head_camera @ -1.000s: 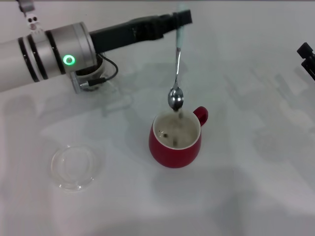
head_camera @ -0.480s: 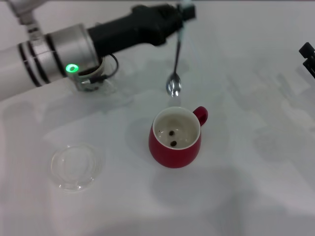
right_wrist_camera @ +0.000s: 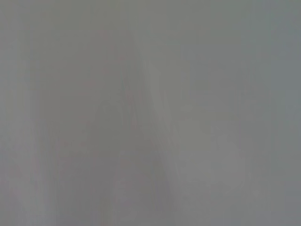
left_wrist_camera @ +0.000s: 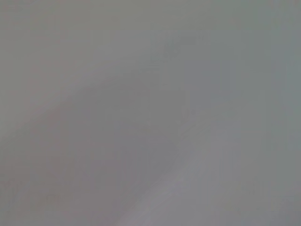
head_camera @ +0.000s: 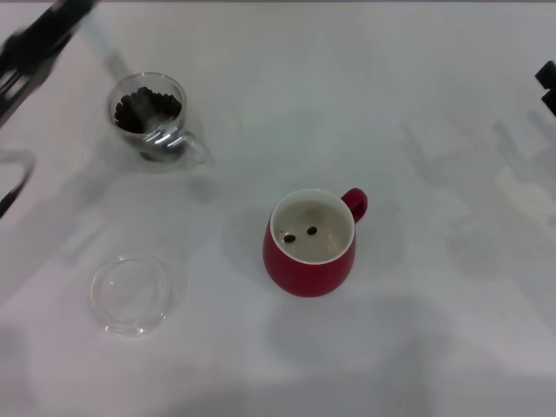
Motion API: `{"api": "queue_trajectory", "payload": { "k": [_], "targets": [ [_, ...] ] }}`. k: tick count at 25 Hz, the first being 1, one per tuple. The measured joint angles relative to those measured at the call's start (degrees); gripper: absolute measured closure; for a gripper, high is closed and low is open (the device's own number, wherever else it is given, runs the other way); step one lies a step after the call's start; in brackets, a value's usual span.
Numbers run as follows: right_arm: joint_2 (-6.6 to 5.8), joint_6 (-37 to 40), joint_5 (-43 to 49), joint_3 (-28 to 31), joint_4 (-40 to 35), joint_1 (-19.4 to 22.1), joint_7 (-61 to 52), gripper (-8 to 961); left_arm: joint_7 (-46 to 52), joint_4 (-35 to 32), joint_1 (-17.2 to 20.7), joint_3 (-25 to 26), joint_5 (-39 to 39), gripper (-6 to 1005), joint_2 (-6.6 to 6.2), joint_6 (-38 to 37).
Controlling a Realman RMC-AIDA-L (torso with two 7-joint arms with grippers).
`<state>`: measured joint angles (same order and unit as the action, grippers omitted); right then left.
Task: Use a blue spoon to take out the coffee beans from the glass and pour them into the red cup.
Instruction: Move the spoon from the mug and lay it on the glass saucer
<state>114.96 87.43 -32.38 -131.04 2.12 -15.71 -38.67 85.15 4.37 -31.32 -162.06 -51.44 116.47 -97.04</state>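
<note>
Bare test bench, most likely a lab setup.
Plain white surface with no household clutter, carrying only a red cup, a glass of coffee beans and a clear round dish; nothing of a room visible.

The left arm is showing only as a dark smear, cut off at the corner beyond the glass; its jaws and any spoon are blurring past telling. The right gripper is sitting mostly out of frame. Both wrist views are showing only featureless grey.
</note>
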Motion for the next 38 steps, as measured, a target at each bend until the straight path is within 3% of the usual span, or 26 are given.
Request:
{"api": "queue_trajectory", "payload": {
  "k": [6, 10, 18, 28, 38],
  "targets": [
    [0.00, -0.07, -1.25, 0.00, -0.06, -0.39, 0.00, 293, 5.73, 3.33, 12.48, -0.01, -5.06, 865, 0.85, -0.35],
    [0.00, -0.54, -1.69, 0.00, -0.31, -0.68, 0.00, 293, 6.55, 4.73, 16.48, -0.10, -5.93, 866, 0.51, -0.34],
    [0.00, -1.00, -1.43, -0.13, -1.85, -0.92, 0.04, 293, 6.44, 7.85, 16.36, -0.82, -2.50, 867, 1.08, 5.48],
    [0.09, -1.29, -1.37, -0.12, -2.52, -0.89, 0.09, 293, 4.73, 7.54, 12.87, -0.80, 3.57, 866, 1.96, 13.56],
    [0.09, -1.31, -1.37, -0.07, -2.91, -0.85, 0.09, 293, 1.53, 5.31, 9.81, -0.80, 9.16, 865, 2.32, 16.33]
  ]
}}
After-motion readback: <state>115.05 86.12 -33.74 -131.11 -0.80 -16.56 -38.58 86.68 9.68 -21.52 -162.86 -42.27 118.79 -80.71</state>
